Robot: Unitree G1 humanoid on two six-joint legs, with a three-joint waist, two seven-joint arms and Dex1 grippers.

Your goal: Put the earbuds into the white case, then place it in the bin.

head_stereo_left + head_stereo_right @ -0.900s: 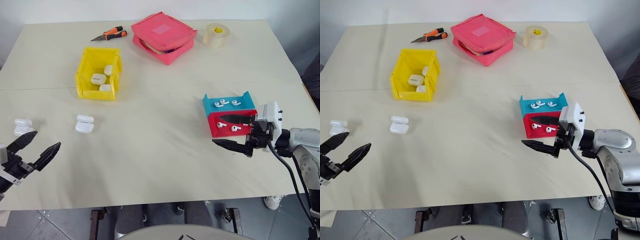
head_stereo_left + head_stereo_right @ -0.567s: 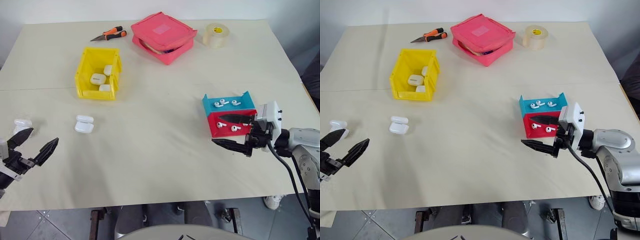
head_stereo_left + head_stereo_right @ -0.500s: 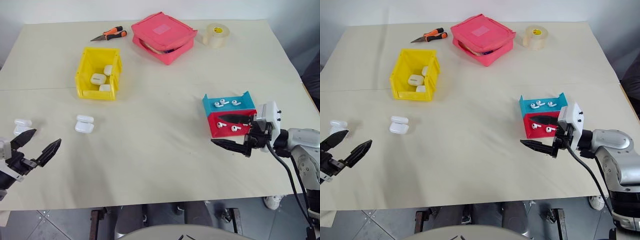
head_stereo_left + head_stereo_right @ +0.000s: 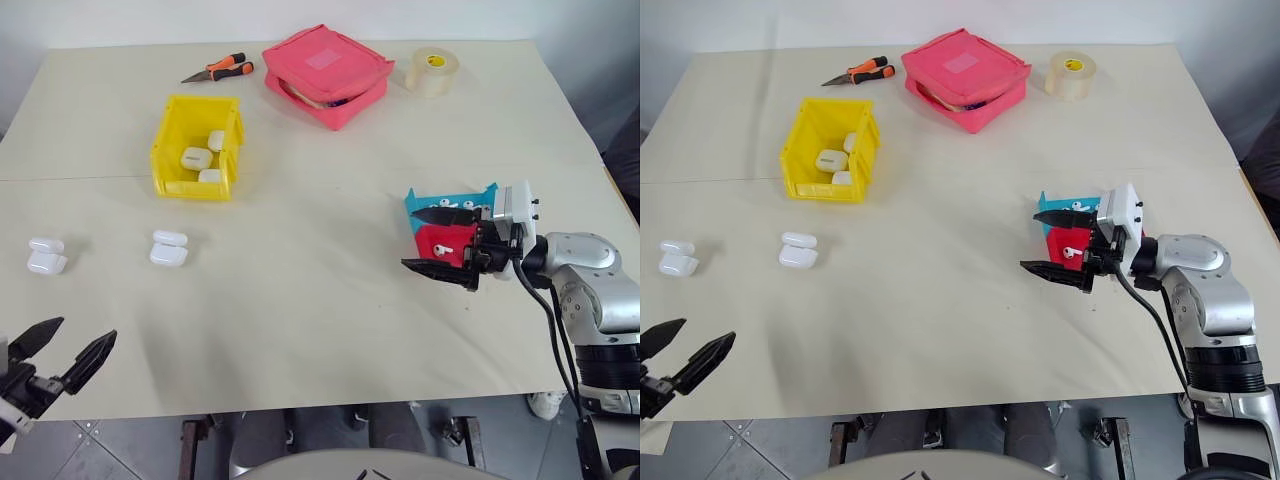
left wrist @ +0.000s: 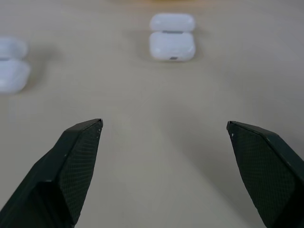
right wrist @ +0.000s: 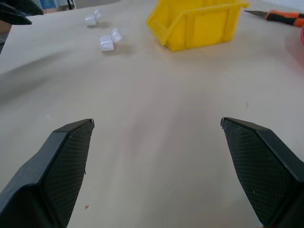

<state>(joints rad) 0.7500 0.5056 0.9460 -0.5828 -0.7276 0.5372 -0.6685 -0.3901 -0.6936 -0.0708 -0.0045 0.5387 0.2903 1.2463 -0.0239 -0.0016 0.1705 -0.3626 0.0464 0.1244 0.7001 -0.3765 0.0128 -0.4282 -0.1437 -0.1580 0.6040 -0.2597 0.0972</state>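
While both arms hang empty: nothing is gripped yet, every task item sits loose on the desk (image 4: 320,330)
Right gripper (image 4: 432,240): fingers spread wide, poised just in front of the red tray (image 4: 436,240) and teal tray (image 4: 450,200), pointing across toward the robot's left
Earbuds (image 4: 1070,253): tiny white pieces in the trays, partly hidden behind the right fingers
Left gripper (image 4: 62,350): fingers wide apart, low at the near desk edge, well short of any case
White case (image 4: 168,249): lid open, on the desk between the near edge and the bin; a second open case (image 4: 45,255) lies further to the robot's left
Bin (image 4: 197,147): yellow, upright, already holding several white cases
Risk one: the earbuds look very small against those broad fingers, so a pinch could flick one out or shove the light tray
Risk two: the open case may skid or snap closed if nudged off-centre
Risk three: two cases look alike, so earbuds could land in one while the other gets binned
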